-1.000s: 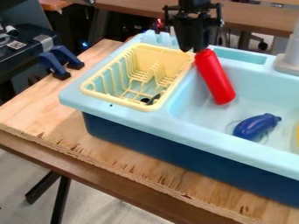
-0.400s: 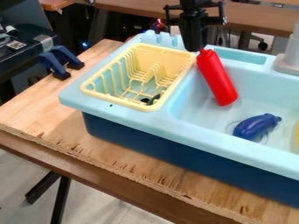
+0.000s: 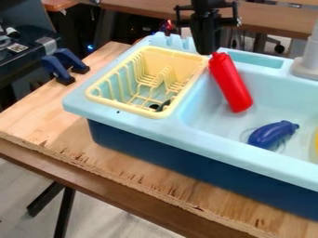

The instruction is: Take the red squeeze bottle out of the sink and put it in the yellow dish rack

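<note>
The black gripper (image 3: 208,50) hangs down at the top centre, over the back rim of the light blue toy sink (image 3: 146,122). Its lower end is at the narrow top of a red bottle (image 3: 231,83); whether it grips the bottle cannot be made out. The bottle is tilted, its top toward the upper left and its base down in the basin. Farther right on the basin floor lies a dark blue eggplant-shaped toy (image 3: 272,135). Left of the bottle is a yellow dish rack (image 3: 102,101), with a small dark item (image 3: 164,105) inside near its front.
A grey faucet base (image 3: 306,67) stands at the sink's right rear. Part of a yellow object (image 3: 316,142) shows at the right edge. Blue-and-black clamps (image 3: 57,69) sit at the wooden table's (image 3: 37,122) back left edge, beside dark equipment.
Since the earliest frame the gripper has shifted and turned slightly, and its outline looks narrower. The bottle has moved slightly right and down, with more of its narrow top showing.
</note>
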Robot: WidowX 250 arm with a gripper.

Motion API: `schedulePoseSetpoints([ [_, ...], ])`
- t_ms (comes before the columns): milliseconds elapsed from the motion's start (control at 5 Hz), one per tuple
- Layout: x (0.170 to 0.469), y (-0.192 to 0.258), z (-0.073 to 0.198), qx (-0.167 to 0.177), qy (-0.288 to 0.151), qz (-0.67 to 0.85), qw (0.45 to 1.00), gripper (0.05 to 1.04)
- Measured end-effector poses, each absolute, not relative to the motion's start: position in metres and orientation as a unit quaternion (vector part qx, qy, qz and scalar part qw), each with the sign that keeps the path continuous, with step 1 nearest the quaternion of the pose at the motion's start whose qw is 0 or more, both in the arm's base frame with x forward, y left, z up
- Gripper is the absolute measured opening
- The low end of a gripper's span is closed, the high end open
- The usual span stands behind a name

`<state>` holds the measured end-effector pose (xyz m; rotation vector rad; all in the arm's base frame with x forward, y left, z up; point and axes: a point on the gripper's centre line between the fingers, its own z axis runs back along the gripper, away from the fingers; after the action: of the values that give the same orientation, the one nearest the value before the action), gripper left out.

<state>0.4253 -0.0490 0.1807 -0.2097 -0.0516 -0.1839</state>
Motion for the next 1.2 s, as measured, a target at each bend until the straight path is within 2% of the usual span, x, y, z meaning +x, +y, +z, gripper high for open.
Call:
schedulePoseSetpoints([
  [200, 0.425, -0.055, 0.187, -0.102, -0.041, -0.112, 0.988, 0.106],
  [400, 0.411, -0.066, 0.203, -0.088, -0.055, -0.138, 0.985, 0.084],
  [600, 0.399, -0.073, 0.215, -0.053, -0.044, -0.171, 0.983, 0.081],
  [800, 0.393, -0.074, 0.215, -0.032, -0.029, -0.19, 0.981, 0.081],
  [1200, 0.379, -0.046, 0.256, -0.026, -0.08, -0.176, 0.981, 0.081],
])
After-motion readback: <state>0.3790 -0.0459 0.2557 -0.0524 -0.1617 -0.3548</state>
